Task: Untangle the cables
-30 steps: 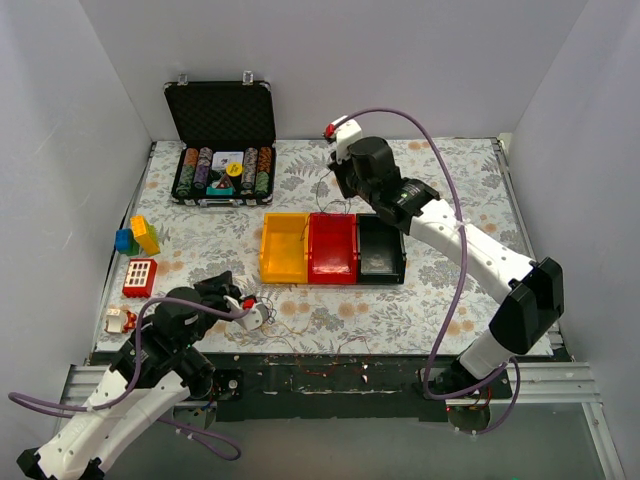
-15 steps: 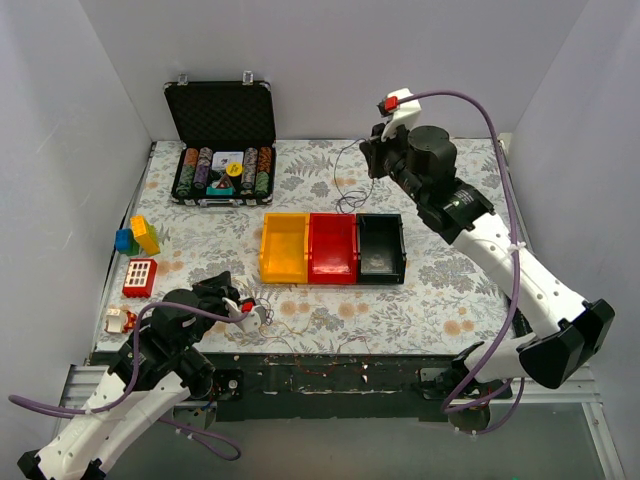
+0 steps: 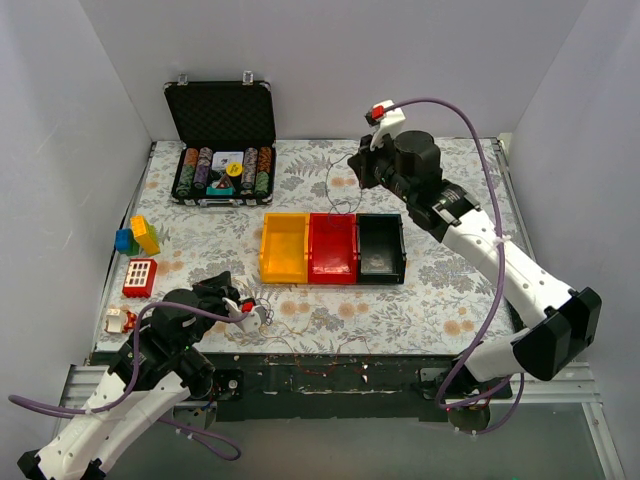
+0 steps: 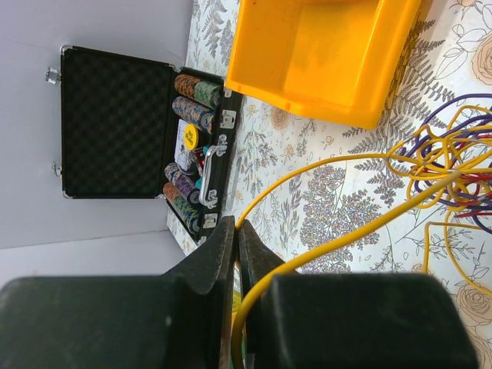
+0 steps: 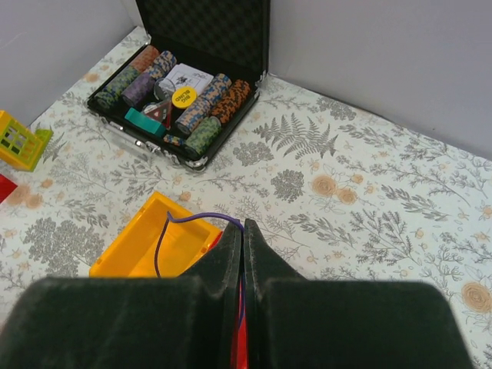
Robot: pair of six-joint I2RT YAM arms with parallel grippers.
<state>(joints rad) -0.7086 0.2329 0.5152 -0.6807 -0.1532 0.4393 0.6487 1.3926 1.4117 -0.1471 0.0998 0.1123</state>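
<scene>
The cables lie as a small knot of yellow, purple and red wires (image 3: 283,322) on the flowered mat near the front edge, just right of my left gripper (image 3: 246,306). In the left wrist view the left gripper (image 4: 236,224) is shut on a yellow wire (image 4: 307,170) that runs to the knot (image 4: 453,165). My right gripper (image 3: 361,166) is raised behind the bins, shut on a thin purple wire (image 3: 340,207) that hangs below it. In the right wrist view the right gripper (image 5: 243,227) pinches the purple wire (image 5: 192,219), which loops over the yellow bin.
Yellow (image 3: 284,248), red (image 3: 332,248) and black (image 3: 380,246) bins stand side by side mid-table. An open case of poker chips (image 3: 220,140) is at the back left. Toy blocks (image 3: 138,235) and a red block (image 3: 139,277) lie at the left edge.
My right arm has lifted a little higher behind the bins, swung back and right, then a little left, carrying the purple wire up with it. The left arm has stayed still.
</scene>
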